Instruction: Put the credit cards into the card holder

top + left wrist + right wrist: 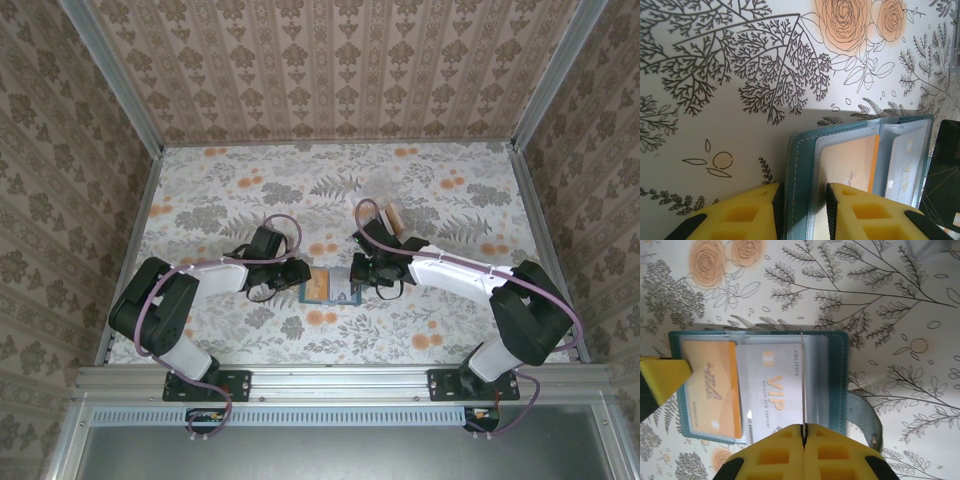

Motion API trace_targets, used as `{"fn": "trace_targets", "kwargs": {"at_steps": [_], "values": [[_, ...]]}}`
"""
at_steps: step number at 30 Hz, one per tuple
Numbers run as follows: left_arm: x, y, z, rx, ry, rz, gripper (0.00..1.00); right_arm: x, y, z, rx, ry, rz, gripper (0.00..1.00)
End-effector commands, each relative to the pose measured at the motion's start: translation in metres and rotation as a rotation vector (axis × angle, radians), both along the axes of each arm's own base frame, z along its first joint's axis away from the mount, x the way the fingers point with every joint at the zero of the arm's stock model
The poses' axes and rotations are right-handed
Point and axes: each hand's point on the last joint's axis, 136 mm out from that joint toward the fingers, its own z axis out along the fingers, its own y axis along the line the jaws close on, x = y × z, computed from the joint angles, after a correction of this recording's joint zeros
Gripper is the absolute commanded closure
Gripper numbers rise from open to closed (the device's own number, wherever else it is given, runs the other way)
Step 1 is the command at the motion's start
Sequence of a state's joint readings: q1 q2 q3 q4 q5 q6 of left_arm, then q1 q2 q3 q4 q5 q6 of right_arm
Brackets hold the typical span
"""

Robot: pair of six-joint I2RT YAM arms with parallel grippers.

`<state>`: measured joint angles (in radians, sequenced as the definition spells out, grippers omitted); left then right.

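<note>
Teal-blue and folded open, the card holder [330, 291] is laid flat on the flowery bench [220, 200], right between the two pincers. Its left flap is pinched by the left pincer [803, 200], most likely so that it cannot slide or flip shut. An orange card [850, 162] and a white card [772, 390] are already tucked into its pockets. A dark card [945, 170] is squeezed tight in the closed right pincer [802, 429]. It is held on its edge over the holder, probably so it can be pushed into a pocket. A tan thing [393, 215], maybe another card, can be seen further back.
</note>
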<state>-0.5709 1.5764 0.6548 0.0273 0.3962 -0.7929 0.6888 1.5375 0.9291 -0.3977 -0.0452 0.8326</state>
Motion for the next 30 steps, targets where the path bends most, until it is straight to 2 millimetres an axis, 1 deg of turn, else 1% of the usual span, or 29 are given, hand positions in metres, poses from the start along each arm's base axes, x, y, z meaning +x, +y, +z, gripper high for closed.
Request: {"fn": "trace_targets", "kwargs": {"at_steps": [1, 8, 13, 16, 20, 25, 30], "values": [[-0.006, -0.004, -0.006, 0.009, 0.035, -0.014, 0.69, 0.000, -0.009, -0.001, -0.056, 0.007, 0.001, 1.00], [-0.006, -0.004, -0.005, 0.009, 0.035, -0.015, 0.70, 0.000, -0.004, -0.012, -0.057, 0.031, 0.008, 1.00], [-0.005, -0.004, -0.005, 0.009, 0.036, -0.015, 0.70, 0.000, 0.003, -0.018, -0.026, 0.044, 0.017, 1.00], [-0.006, -0.004, -0.006, 0.011, 0.037, -0.015, 0.70, 0.001, 0.008, -0.013, 0.021, 0.026, 0.014, 1.00], [-0.006, -0.004, -0.006, 0.012, 0.038, -0.016, 0.70, 0.004, 0.015, 0.002, 0.082, -0.010, 0.016, 1.00], [-0.006, -0.004, -0.006, 0.010, 0.037, -0.015, 0.70, 0.005, 0.014, 0.017, 0.099, -0.037, 0.008, 1.00], [-0.006, -0.004, -0.006, 0.009, 0.035, -0.015, 0.70, 0.005, 0.010, 0.028, 0.089, -0.055, 0.007, 1.00]]}}
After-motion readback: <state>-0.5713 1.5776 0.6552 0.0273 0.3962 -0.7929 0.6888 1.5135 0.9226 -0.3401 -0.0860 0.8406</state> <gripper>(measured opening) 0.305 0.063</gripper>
